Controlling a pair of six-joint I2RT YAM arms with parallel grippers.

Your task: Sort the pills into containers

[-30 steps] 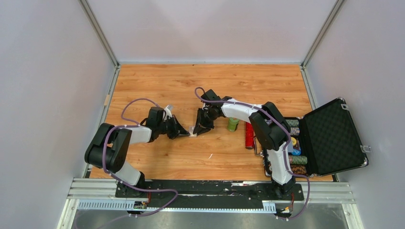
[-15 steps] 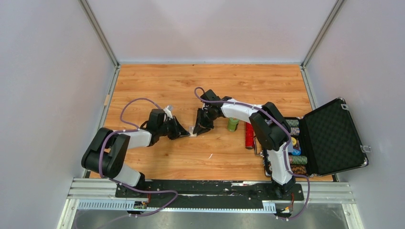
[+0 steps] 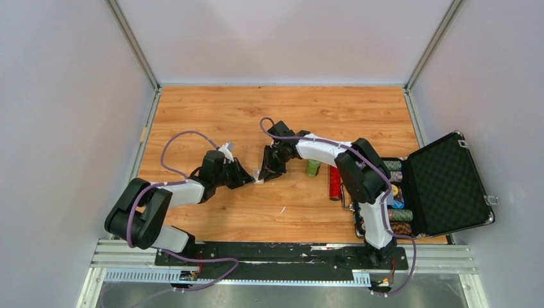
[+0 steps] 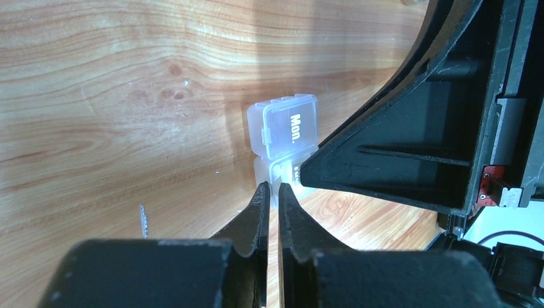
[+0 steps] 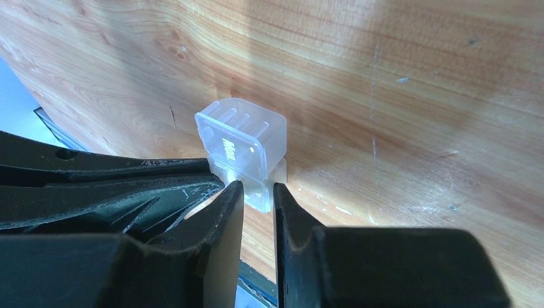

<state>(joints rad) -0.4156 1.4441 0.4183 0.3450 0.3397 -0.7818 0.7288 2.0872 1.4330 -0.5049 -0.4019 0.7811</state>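
Container point(image 4: 285, 128), apparently open: left arm point(image 3: 183, 190) drawn toward 7 o'clock, left end effector point(image 4: 272, 187) clenched; right end effector point(image 5: 255, 187) grasping container.

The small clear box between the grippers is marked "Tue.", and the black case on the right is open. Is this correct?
Not fully. The small clear box is marked "Mon.", not "Tue."; the left wrist view shows the word on its lid. The black case on the right is indeed open.
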